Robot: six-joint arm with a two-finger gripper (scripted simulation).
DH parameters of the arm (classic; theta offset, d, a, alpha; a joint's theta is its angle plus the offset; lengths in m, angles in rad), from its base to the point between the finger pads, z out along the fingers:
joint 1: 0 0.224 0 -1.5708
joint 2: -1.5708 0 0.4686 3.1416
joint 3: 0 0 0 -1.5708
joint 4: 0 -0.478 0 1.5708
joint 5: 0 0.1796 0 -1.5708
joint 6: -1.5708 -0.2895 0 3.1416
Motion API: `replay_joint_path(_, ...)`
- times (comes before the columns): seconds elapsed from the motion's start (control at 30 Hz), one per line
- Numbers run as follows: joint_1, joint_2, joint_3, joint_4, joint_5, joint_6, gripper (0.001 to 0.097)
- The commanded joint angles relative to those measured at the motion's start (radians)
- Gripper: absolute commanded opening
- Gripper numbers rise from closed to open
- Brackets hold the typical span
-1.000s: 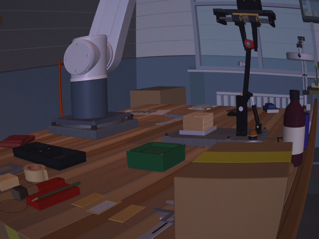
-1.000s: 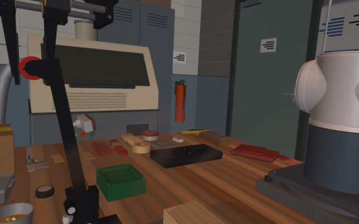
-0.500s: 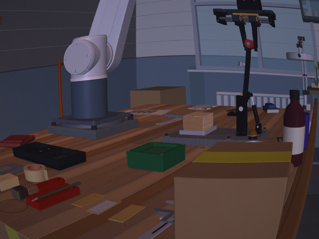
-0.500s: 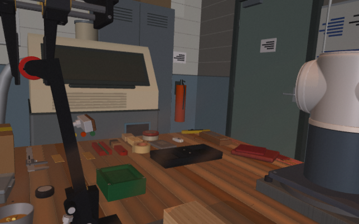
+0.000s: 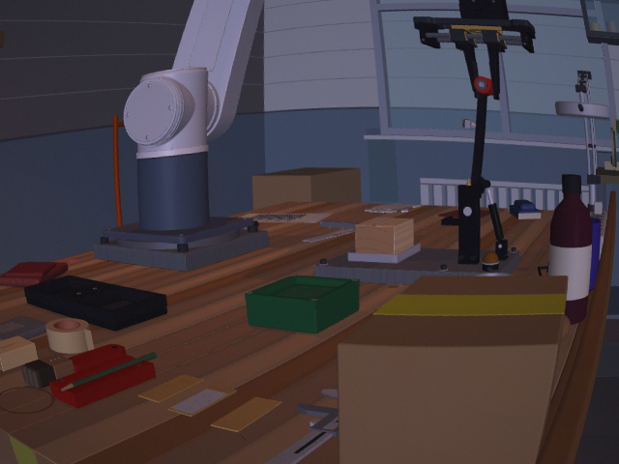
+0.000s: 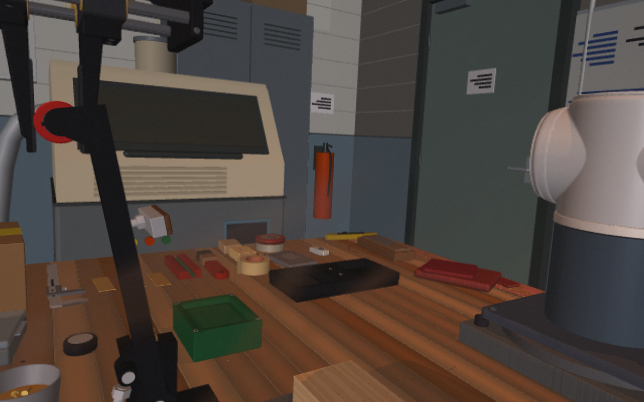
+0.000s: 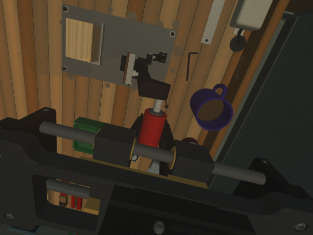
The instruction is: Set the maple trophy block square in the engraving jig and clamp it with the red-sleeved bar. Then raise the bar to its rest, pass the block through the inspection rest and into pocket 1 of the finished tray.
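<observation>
The red sleeve (image 5: 483,86) (image 6: 52,121) (image 7: 152,127) caps the top of the black clamp bar (image 5: 478,165) (image 6: 116,220). The bar stands raised, nearly upright, on its black post at the jig's right end. The maple block (image 5: 384,234) (image 7: 81,40) (image 6: 340,384) sits on a pale pad on the grey jig plate (image 5: 415,264) (image 7: 141,48). The green inspection rest (image 5: 303,302) (image 6: 217,326) lies in front of the jig. The black finished tray (image 5: 95,301) (image 6: 333,278) lies further left. My gripper (image 5: 483,87) (image 7: 151,149) is high above the jig and closed around the red sleeve.
A taped cardboard box (image 5: 452,369) fills the near right of the bench. A dark bottle (image 5: 571,247) stands by the right edge and a blue mug (image 7: 211,109) lies beside the jig. My base (image 5: 175,200) stands at the back left. Small red blocks, tape and plates sit near left.
</observation>
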Motion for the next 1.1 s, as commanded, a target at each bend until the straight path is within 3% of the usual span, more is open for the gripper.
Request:
replay_joint_path(0.0, 0.0, -0.001, 0.001, 0.0, 0.0, 0.0, 0.0015)
replay_joint_path(0.3, 0.0, 0.0, 0.001, 0.0, 0.0, 0.0, 0.0015)
replay_joint_path(1.07, 0.0, 0.0, 0.001, 0.0, 0.0, 0.0, 0.0465)
